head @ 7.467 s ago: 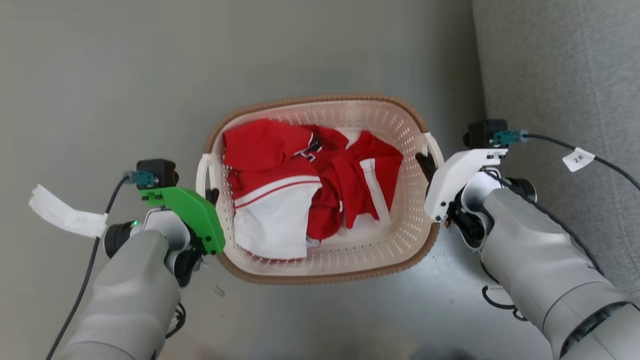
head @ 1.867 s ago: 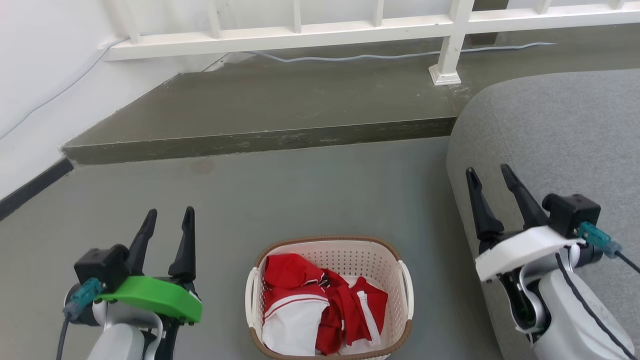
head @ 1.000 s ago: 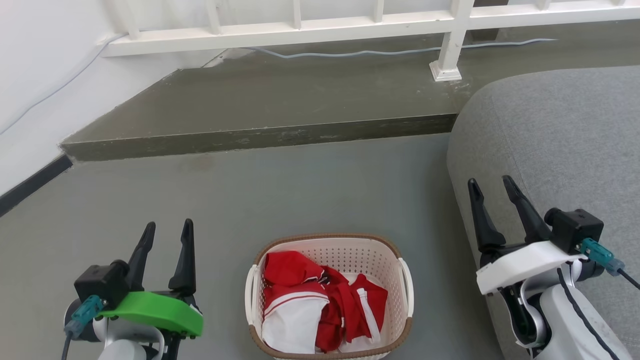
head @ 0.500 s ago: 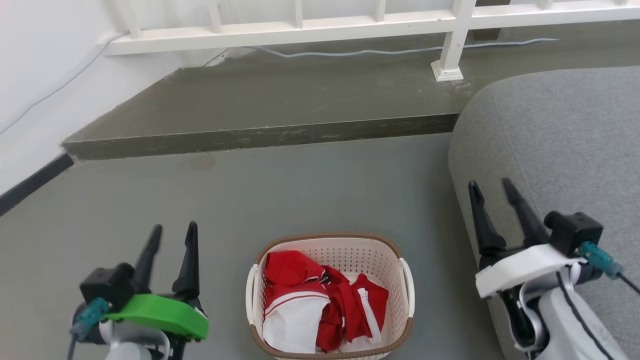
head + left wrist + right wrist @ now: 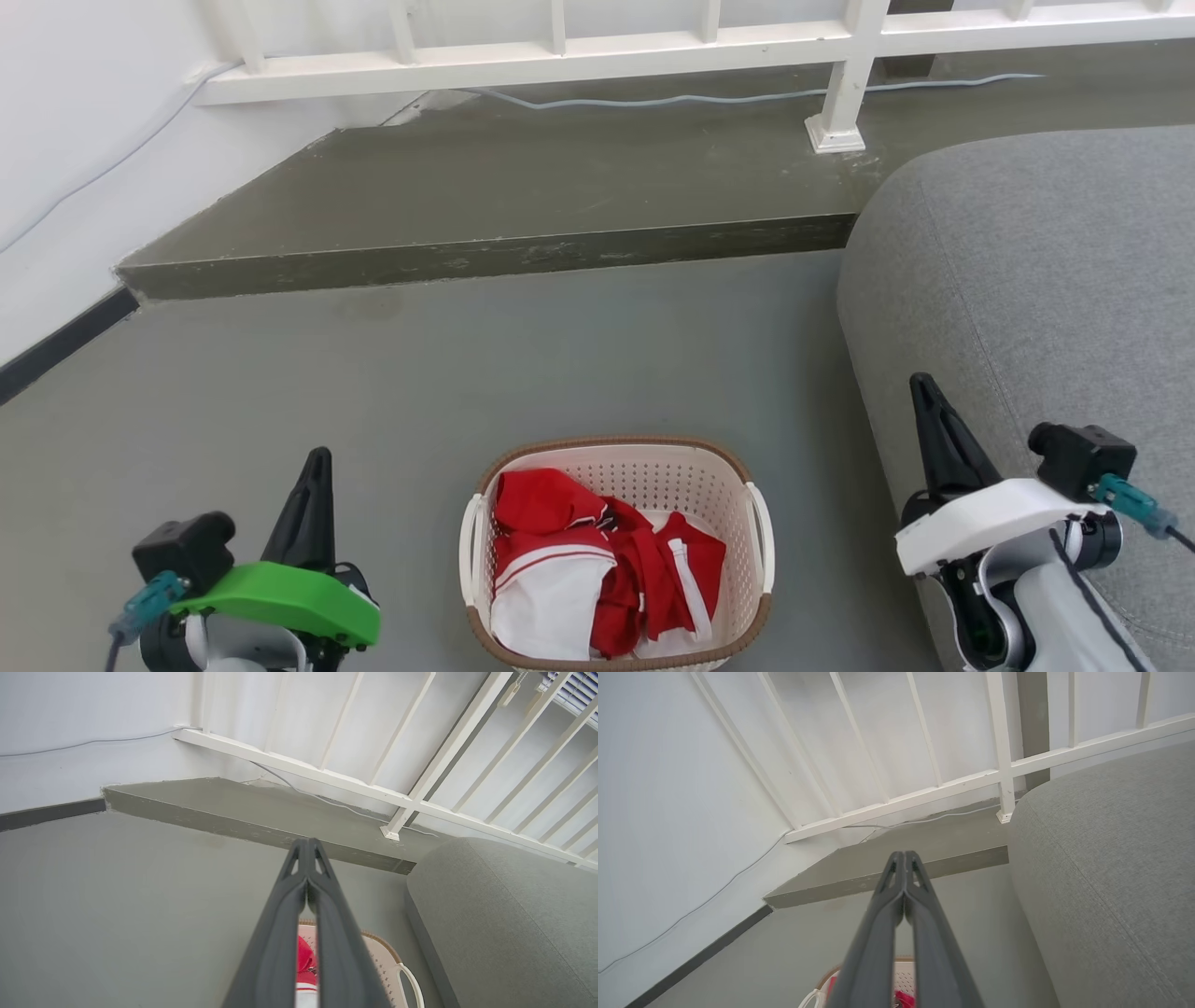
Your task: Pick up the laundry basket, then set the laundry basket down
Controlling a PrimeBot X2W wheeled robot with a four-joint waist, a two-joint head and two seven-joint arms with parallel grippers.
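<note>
The laundry basket (image 5: pixel 621 467), cream-white and perforated with a brown rim, stands on the grey floor at the bottom middle of the head view, holding red and white clothes. Its rim and a white handle (image 5: pixel 411 982) peek past my left fingers in the left wrist view, and a corner of the basket (image 5: pixel 817 994) shows in the right wrist view. My left gripper (image 5: pixel 317 462) is shut and empty, raised to the left of the basket. My right gripper (image 5: pixel 922 385) is shut and empty, raised to its right. Neither touches the basket.
A grey sofa (image 5: pixel 1036 280) fills the right side, close to my right arm. Ahead, a raised dark step (image 5: pixel 485 261) crosses the floor, with a white railing (image 5: pixel 840 84) and a cable behind it. A white wall (image 5: pixel 65 140) runs along the left.
Earlier both grippers gripped the basket's handles; then they stood raised and open beside it. Since half a second ago both have closed their fingers and dropped slightly lower. The basket has stayed put.
</note>
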